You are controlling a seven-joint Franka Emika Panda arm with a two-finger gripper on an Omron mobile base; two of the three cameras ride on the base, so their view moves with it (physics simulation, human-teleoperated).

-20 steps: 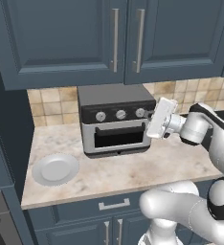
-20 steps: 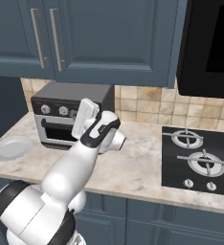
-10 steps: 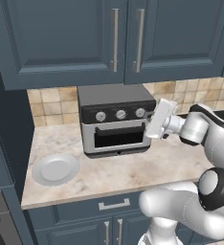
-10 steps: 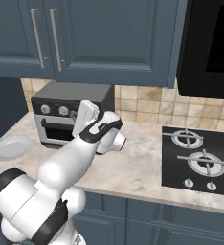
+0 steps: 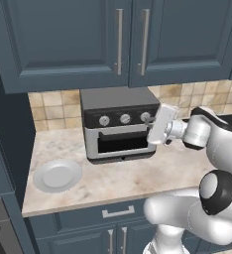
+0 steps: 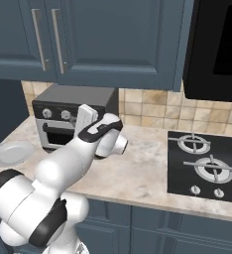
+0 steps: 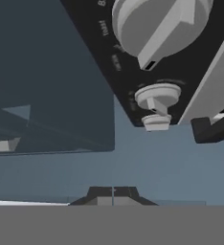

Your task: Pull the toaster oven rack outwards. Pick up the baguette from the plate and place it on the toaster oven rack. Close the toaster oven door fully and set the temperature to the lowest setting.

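Now | hand (image 5: 151, 134) closed | at toaster oven (image 5: 119, 124) right edge, perhaps touching

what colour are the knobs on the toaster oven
The knobs are silver-grey, set on a black control strip. The hand view shows them best.

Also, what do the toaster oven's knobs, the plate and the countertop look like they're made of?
The knobs look like brushed or satin metal, possibly silvered plastic: pale grey with soft shading against the toaster oven's black control strip. The plate reads as glazed ceramic: plain white-grey, smooth, with a shallow rim. The countertop looks like polished stone or a marble-look laminate, judging by its mottled beige veining.
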